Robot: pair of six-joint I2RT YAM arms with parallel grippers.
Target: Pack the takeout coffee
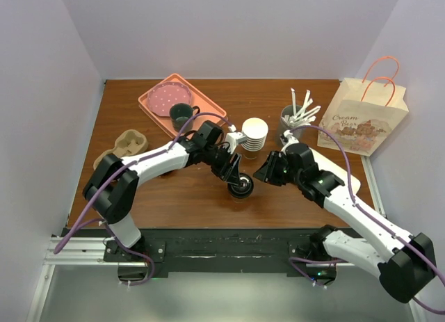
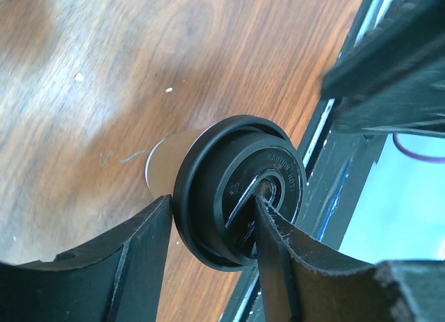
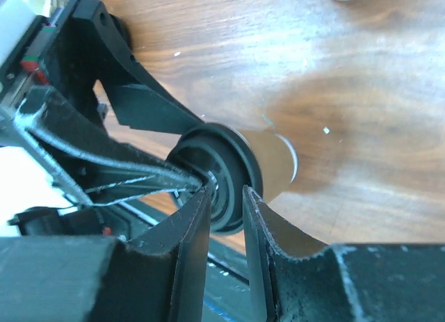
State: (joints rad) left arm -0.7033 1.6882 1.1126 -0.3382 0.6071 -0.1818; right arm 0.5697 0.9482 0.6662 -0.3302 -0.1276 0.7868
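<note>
Your left gripper stands about half open and has hold of the takeout coffee cup by its black sip lid. One finger presses the outside of the lid's rim and the other lies across the lid's top face. The cup sits tilted over the near middle of the bench, between your two arms. You cannot tell from these views whether its base touches the wood.

Your right gripper is only narrowly open, and its fingers are short of the lid's rim on the opposite side.

Further back stand a stack of white paper cups and a kraft paper bag at the right. A pulp cup carrier lies at the left.
</note>
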